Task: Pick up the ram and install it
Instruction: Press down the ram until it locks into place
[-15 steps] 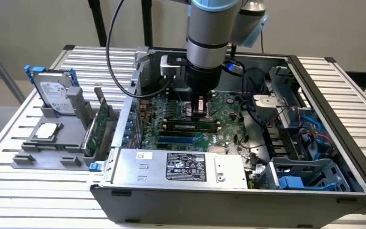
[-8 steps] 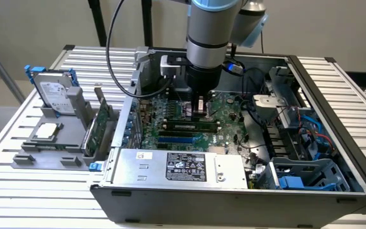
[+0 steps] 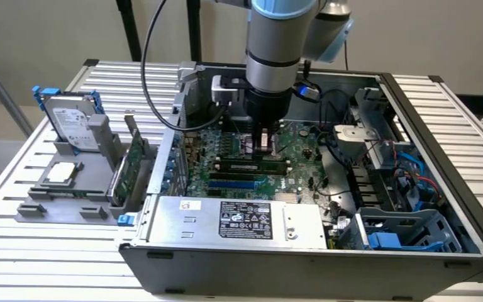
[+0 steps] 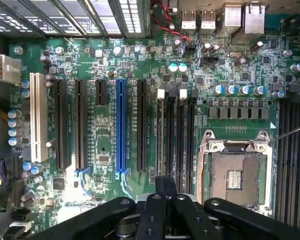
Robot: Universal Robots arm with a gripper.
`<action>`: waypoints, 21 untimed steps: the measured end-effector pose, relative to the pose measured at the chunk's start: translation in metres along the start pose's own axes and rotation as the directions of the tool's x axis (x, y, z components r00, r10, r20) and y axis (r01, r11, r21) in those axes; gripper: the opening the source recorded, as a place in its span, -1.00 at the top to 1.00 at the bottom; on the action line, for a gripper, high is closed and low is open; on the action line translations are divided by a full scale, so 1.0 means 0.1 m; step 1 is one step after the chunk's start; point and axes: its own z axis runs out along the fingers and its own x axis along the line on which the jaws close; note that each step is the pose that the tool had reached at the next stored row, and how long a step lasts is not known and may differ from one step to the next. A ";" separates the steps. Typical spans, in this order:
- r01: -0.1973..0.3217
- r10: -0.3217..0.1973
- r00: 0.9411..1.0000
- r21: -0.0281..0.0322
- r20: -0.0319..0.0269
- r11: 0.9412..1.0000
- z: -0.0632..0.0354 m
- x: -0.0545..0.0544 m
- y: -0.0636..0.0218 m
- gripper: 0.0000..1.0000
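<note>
In the exterior view my gripper (image 3: pixel 263 139) hangs low inside the open computer case, just above the motherboard (image 3: pixel 224 179). In the wrist view its black fingers (image 4: pixel 155 210) meet at the centre and the gripper (image 4: pixel 165 186) is shut, with nothing visible between them. Ahead of the tips lie the black memory slots (image 4: pixel 175 132) with white clips, beside the bare CPU socket (image 4: pixel 233 177). A long narrow green strip with pale labels, which looks like the ram (image 3: pixel 246 167), lies along the slot row just in front of the gripper. I cannot tell whether it is fully seated.
A grey rack (image 3: pixel 65 201) at the exterior view's left holds a hard drive with blue rails (image 3: pixel 70 119), a processor chip (image 3: pixel 61 173) and an upright green expansion card (image 3: pixel 128 167). The power supply (image 3: pixel 241 220), drive cage (image 3: pixel 409 233) and cables (image 3: pixel 409 170) crowd the case.
</note>
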 end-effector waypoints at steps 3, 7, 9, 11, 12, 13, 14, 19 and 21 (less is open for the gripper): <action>0.000 0.000 1.000 0.000 0.000 1.000 0.037 0.00 0.008 1.00; 0.000 0.000 1.000 -0.001 -0.002 1.000 0.101 0.00 0.015 1.00; 0.000 0.000 1.000 -0.001 -0.002 1.000 0.130 0.00 0.017 1.00; 0.000 0.000 1.000 -0.001 -0.003 1.000 0.112 0.00 0.018 1.00; 0.000 0.000 1.000 0.000 0.001 1.000 0.085 -0.01 0.017 1.00; 0.000 0.000 1.000 0.000 0.001 1.000 0.042 -0.01 0.018 1.00; 0.000 0.000 1.000 0.000 0.000 1.000 -0.008 -0.01 0.018 1.00; 0.000 0.000 1.000 0.000 0.000 1.000 -0.079 -0.01 0.018 1.00; 0.000 0.000 1.000 0.000 0.000 1.000 -0.081 -0.01 0.018 1.00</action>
